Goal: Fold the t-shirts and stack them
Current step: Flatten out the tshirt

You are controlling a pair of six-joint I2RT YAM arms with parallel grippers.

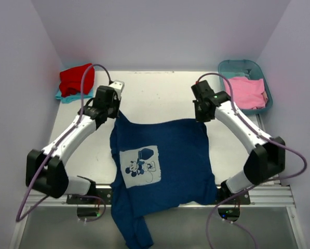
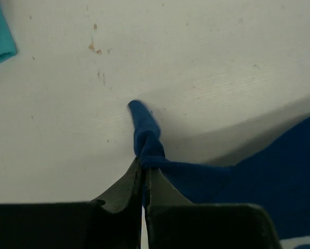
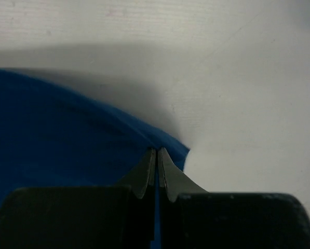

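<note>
**Between the two grippers: navy shirt pinched at both far corners, body trailing back toward the bases**

Across the middle of the table (image 1: 155, 91) lies the navy t-shirt (image 1: 170, 155), its pale mouse print (image 1: 140, 166) facing up; the far edge runs left to right between the arms, and the long axis runs from that edge back to the near side, where a tail of cloth hangs over the table's front edge. The left gripper (image 1: 116, 111) is clamped on the far-left corner; its wrist view shows the fingers (image 2: 129, 189) pressed together, with a twisted tip of navy cloth poking out past them. The right gripper (image 1: 200, 117) is clamped on the far-right corner; its own fingers (image 3: 144, 176) meet on a thin fold of the same cloth. Shadows under the fabric in both wrist views suggest the held edge is raised a little off the surface, though how far I cannot tell.

Each arm holds the corner on its own side, so neither is nearer; the rest of the shirt lies behind the fingertips, toward the bases. Any spreading or fold, I judge, depends on both grips moving together along that far-to-near line; the left corner's twist may need smoothing.

The red t-shirt (image 1: 76, 79) sits on the teal t-shirt (image 1: 61, 96) at the far left; the pink t-shirt (image 1: 245, 92) rests in the teal tub (image 1: 231, 66) at the far right.
</note>
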